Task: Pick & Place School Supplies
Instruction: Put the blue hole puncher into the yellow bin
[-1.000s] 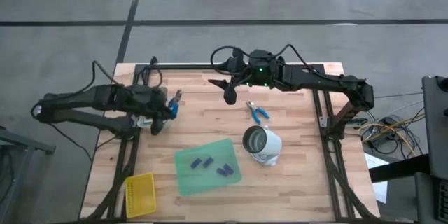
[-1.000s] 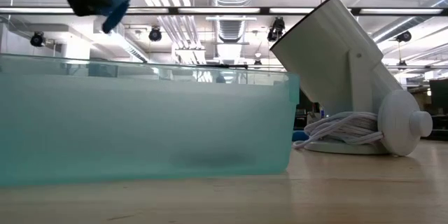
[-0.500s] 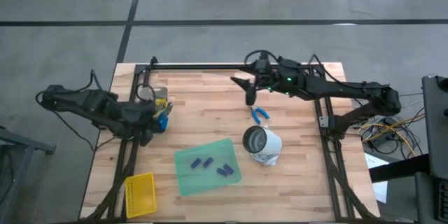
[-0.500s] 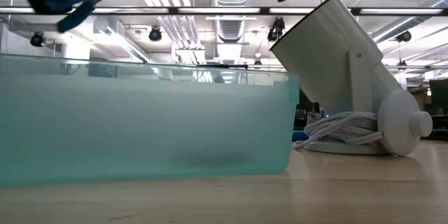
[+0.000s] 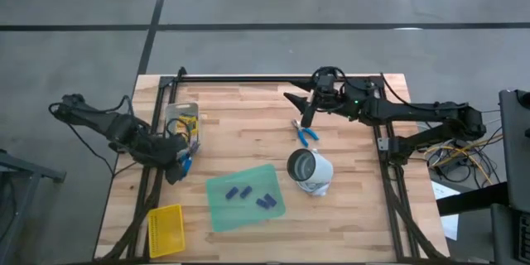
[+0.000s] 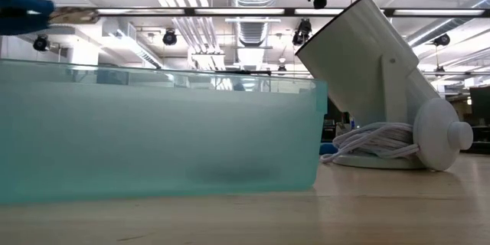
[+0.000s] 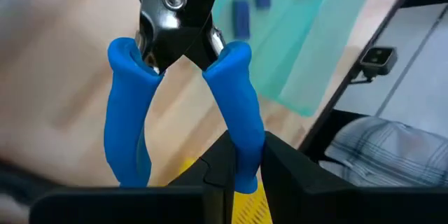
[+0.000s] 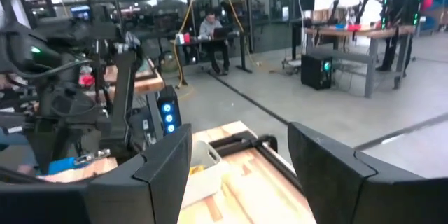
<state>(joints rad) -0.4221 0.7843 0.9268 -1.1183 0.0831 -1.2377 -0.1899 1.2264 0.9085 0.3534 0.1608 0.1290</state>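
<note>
The left gripper sits near the table's left edge, just off the upper-left corner of the translucent green tub, clenched on one blue-handled plier-like tool: in the left wrist view its dark fingers pinch one rubbery blue handle, the glossy black metal head with its silver pivot pointing away over pale wood. The second blue-handled tool lies flat on the bare planks near the table's middle, between the right gripper and the white lamp. That right gripper hangs above the boards just beside it, its flat dark fingers spread wide with nothing between them. The lamp stands upright, smooth white shade open upward in the high view, cord coiled at its base in the low view. Several small purple-blue oblong pieces rest in the green tub, well apart from both grippers. A clear bin with yellow-and-green crayon boxes stands by the left rail, just beyond the left gripper. A yellow mesh basket sits at the front-left corner. The butcher-block table shows an open strip between the bin and the second tool.
</note>
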